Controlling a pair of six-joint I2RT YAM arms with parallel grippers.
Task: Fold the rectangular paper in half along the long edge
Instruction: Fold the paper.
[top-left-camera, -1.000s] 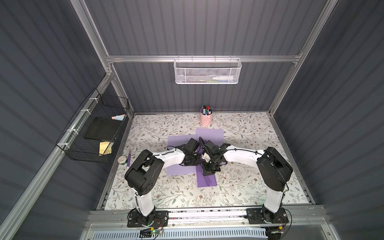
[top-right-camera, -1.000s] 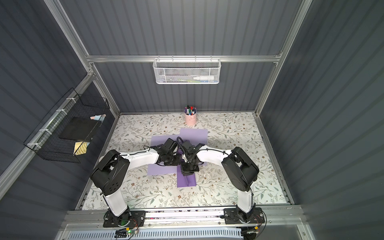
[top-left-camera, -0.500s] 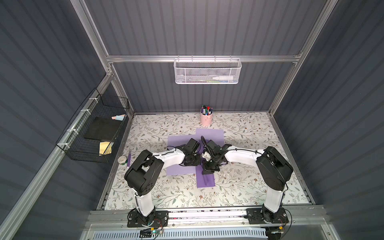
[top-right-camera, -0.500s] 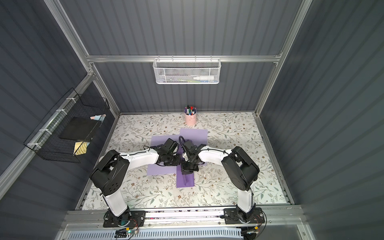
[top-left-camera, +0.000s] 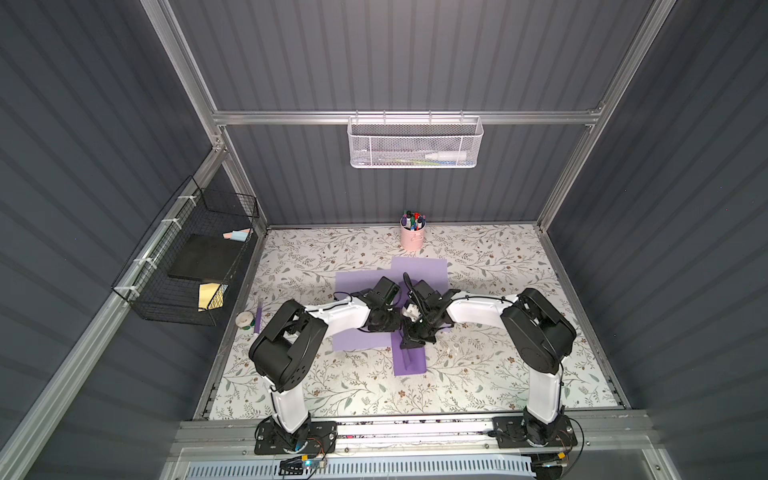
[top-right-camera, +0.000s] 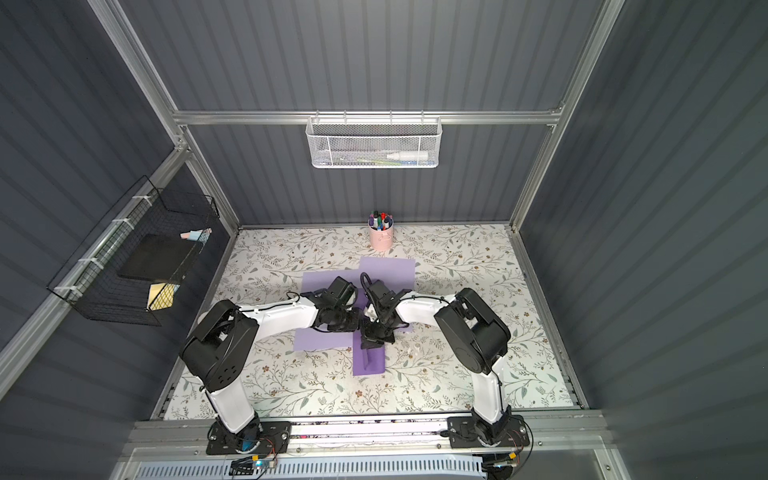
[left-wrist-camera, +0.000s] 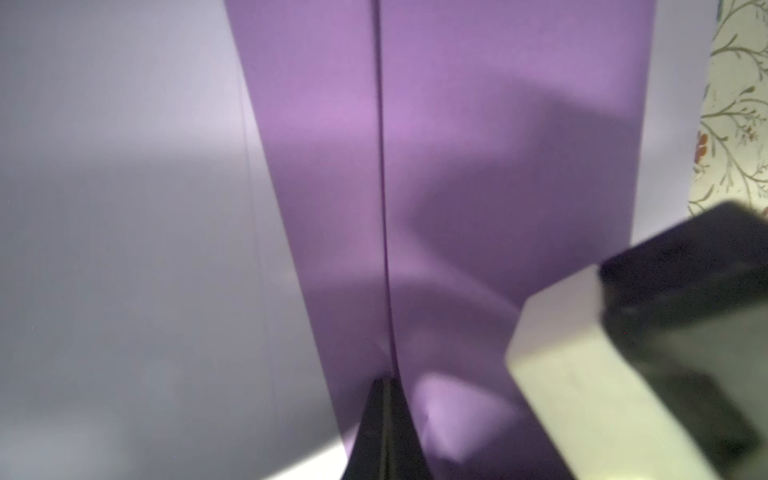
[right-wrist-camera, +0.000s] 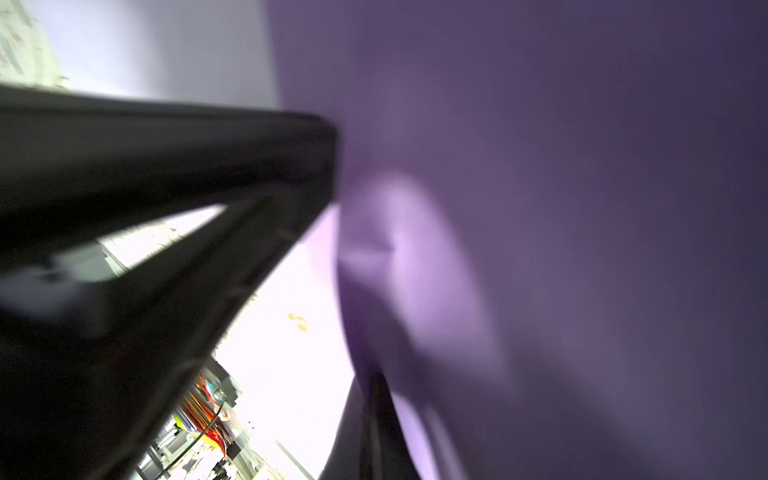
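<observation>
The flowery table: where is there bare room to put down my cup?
Free: the front strip of the table between the arm bases; the side beyond the right arm; the back corners either side of the pink pen cup. Crowded: the middle, where both arms meet over the purple paper; a tape roll by the left edge.

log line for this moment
left gripper shut on paper | right gripper shut on paper | paper ridged up, fold unfinished

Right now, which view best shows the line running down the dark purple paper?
Left wrist: the line runs sharp down the dark purple paper to the shut fingers. Right wrist shows only blurred purple; in both top views it is tiny.
</observation>
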